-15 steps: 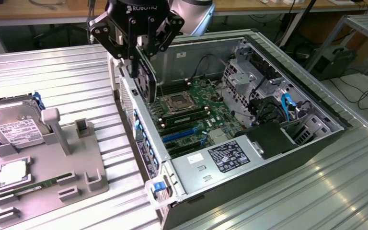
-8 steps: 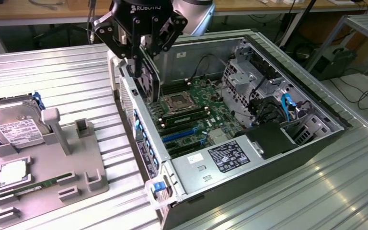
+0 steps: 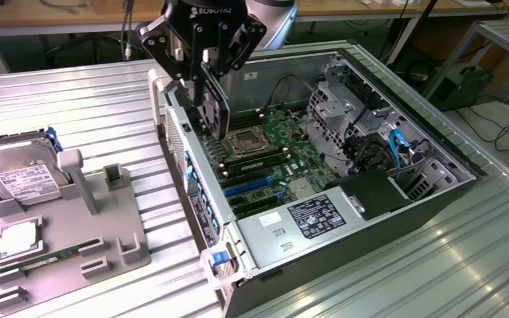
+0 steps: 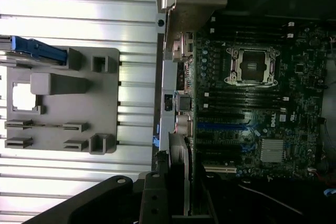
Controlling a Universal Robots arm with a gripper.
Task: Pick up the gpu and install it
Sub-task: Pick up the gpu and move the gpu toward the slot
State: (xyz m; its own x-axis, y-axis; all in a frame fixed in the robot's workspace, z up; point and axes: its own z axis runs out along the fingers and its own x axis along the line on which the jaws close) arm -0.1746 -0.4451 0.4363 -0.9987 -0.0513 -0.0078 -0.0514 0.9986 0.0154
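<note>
The gpu point(image 3: 213, 109) hangs on edge, its dark fan face showing, just inside the rear wall of the open computer case point(image 3: 431, 199). My gripper point(image 3: 203, 66) is shut on the card's top edge, with black fingers on both sides. In the wrist view the gpu point(image 4: 182, 169) shows edge-on, running down from my gripper point(image 4: 176, 205) toward the motherboard point(image 4: 262, 93). The card is above the board near the CPU socket point(image 3: 244, 141), apart from the blue slot point(image 3: 250, 184) lower on the board.
On the exterior view's left stands a grey holder tray point(image 3: 69, 232) with a silver hard drive point(image 3: 20, 172) and a narrow memory stick point(image 3: 51, 258). Inside the case are the power supply point(image 3: 312, 218), drive cages point(image 3: 352, 106) and cables.
</note>
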